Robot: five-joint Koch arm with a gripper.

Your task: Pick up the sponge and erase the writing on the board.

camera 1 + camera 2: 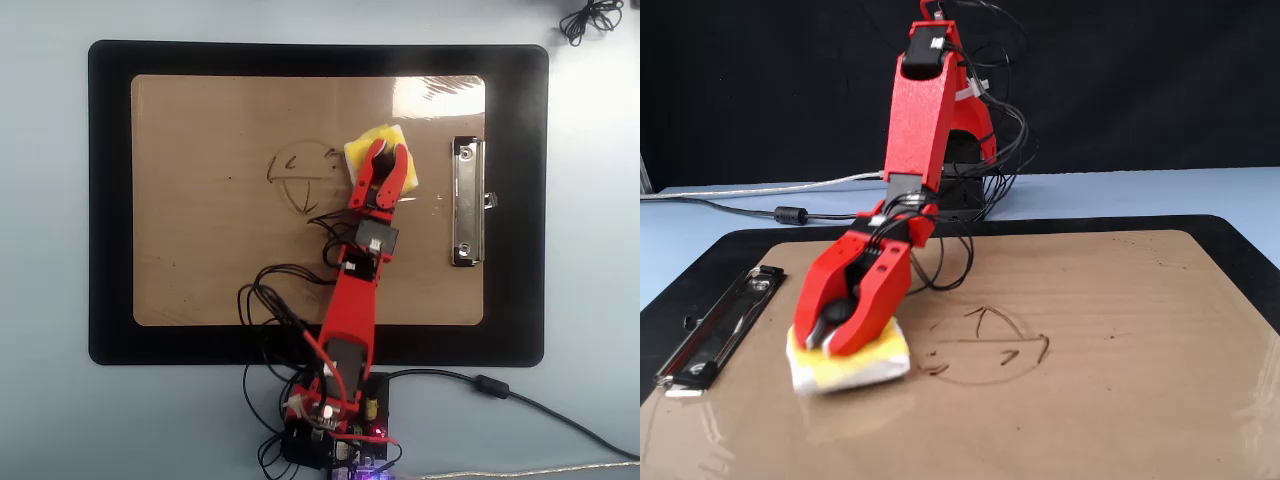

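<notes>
The yellow sponge (385, 134) lies on the brown board (200, 250), between the pen writing (300, 178) and the silver clip (465, 200). My red gripper (387, 149) is down on the sponge with its jaws closed around the black knob. In the fixed view the sponge (862, 364) rests on the board (1120, 390), just left of the writing (990, 350). The gripper (827, 344) covers most of the sponge's top, and the knob shows between the jaws. The writing is partly wiped on the side next to the sponge.
The board lies on a bigger black mat (110, 200) on a pale blue table. The clip (720, 325) sits left of the sponge in the fixed view. Loose black wires (270, 300) hang from the arm over the board's near edge. The arm's base (330, 430) stands below the mat.
</notes>
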